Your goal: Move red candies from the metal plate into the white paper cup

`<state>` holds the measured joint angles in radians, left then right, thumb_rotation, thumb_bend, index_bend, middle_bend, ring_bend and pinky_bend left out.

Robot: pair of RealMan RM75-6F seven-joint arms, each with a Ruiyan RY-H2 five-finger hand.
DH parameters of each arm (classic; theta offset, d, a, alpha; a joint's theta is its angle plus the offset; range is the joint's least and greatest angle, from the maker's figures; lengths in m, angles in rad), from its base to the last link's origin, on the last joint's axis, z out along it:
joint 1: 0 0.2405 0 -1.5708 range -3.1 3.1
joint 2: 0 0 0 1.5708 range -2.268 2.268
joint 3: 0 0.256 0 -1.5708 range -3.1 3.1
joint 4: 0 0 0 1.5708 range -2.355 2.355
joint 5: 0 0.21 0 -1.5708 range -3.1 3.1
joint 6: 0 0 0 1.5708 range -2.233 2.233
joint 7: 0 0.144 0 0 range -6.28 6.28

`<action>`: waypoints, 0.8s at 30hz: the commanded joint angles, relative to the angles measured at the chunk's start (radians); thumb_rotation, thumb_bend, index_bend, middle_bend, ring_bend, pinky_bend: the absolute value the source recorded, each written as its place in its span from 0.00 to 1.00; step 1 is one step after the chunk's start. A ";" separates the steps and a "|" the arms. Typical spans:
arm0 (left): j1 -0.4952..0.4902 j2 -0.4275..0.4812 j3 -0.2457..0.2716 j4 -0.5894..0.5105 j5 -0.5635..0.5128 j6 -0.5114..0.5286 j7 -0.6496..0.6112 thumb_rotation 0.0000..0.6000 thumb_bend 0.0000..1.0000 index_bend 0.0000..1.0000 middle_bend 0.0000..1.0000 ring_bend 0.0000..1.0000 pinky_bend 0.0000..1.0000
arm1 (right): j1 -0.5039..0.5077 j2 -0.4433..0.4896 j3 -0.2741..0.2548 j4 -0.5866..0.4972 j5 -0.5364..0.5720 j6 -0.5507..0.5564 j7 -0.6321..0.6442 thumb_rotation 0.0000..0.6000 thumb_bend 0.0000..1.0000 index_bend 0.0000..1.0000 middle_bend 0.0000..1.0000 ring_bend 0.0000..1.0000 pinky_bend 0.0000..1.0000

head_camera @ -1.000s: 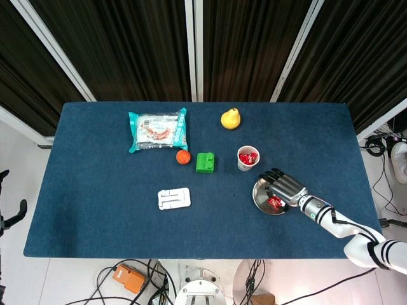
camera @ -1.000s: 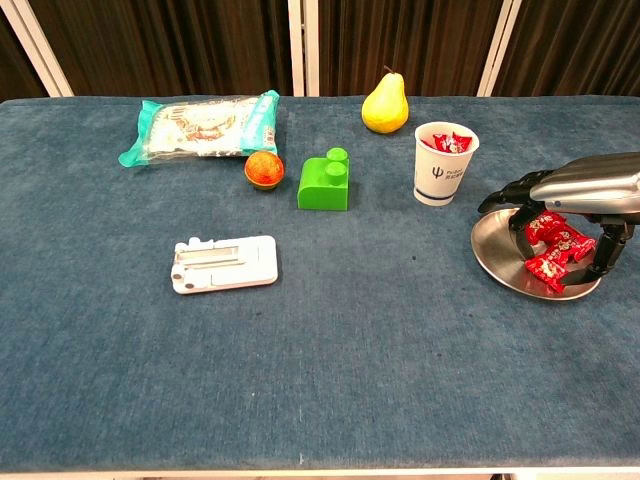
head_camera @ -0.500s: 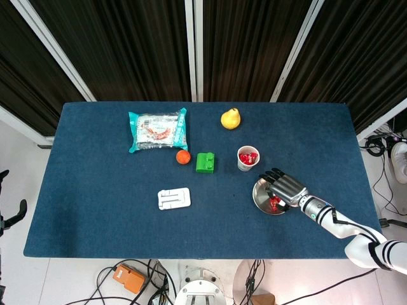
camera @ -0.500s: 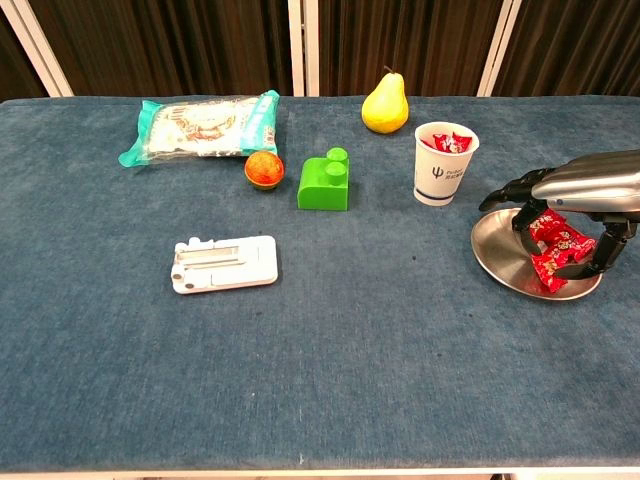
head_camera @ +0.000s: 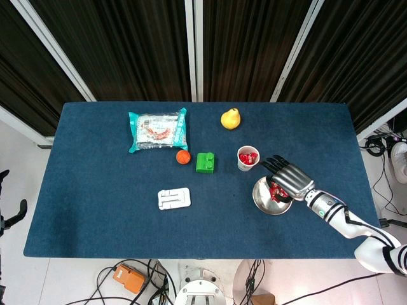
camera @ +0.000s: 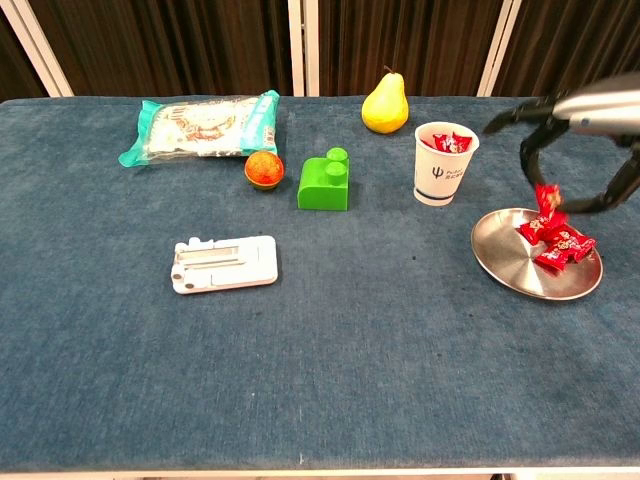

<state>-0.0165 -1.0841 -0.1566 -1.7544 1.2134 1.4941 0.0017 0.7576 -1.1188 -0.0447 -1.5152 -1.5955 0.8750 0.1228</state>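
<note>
The metal plate (camera: pixel 510 256) lies at the right of the table, with red candies (camera: pixel 556 241) on its far side. My right hand (camera: pixel 578 112) hangs above the plate and pinches one red candy (camera: pixel 548 196) between thumb and a finger, lifted off the plate. The white paper cup (camera: pixel 442 165) stands upright just left of the hand, with red candies showing inside. In the head view the right hand (head_camera: pixel 290 180) covers the plate's (head_camera: pixel 263 197) right part, next to the cup (head_camera: pixel 247 158). The left hand shows only at the left edge of the head view.
A green block (camera: pixel 325 181), an orange ball (camera: pixel 264 169), a yellow pear (camera: pixel 385 105) and a snack bag (camera: pixel 202 124) lie left of and behind the cup. A white flat holder (camera: pixel 223 263) sits nearer the front.
My right hand has risen from the plate with one red candy pinched in it. The other candies stay on the plate.
</note>
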 commanded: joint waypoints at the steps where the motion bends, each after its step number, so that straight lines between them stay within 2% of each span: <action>1: 0.000 0.000 0.000 0.000 0.001 0.000 0.000 1.00 0.35 0.12 0.00 0.00 0.00 | -0.009 0.034 0.029 -0.030 0.006 0.034 -0.012 1.00 0.61 0.64 0.09 0.00 0.00; 7: 0.001 0.000 0.002 -0.001 0.009 0.005 -0.002 1.00 0.35 0.12 0.00 0.00 0.00 | 0.050 0.002 0.091 0.056 0.077 -0.052 -0.038 1.00 0.61 0.63 0.10 0.00 0.00; 13: 0.004 -0.001 0.001 -0.002 0.007 0.010 0.000 1.00 0.35 0.12 0.00 0.00 0.00 | 0.131 -0.080 0.157 0.179 0.135 -0.142 0.028 1.00 0.61 0.63 0.09 0.00 0.00; 24: 0.007 0.005 0.001 0.000 0.006 0.009 -0.012 1.00 0.35 0.12 0.00 0.00 0.00 | 0.210 -0.219 0.172 0.341 0.123 -0.200 0.104 1.00 0.61 0.62 0.09 0.00 0.00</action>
<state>-0.0093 -1.0792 -0.1559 -1.7550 1.2196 1.5032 -0.0101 0.9592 -1.3274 0.1254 -1.1855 -1.4696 0.6799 0.2183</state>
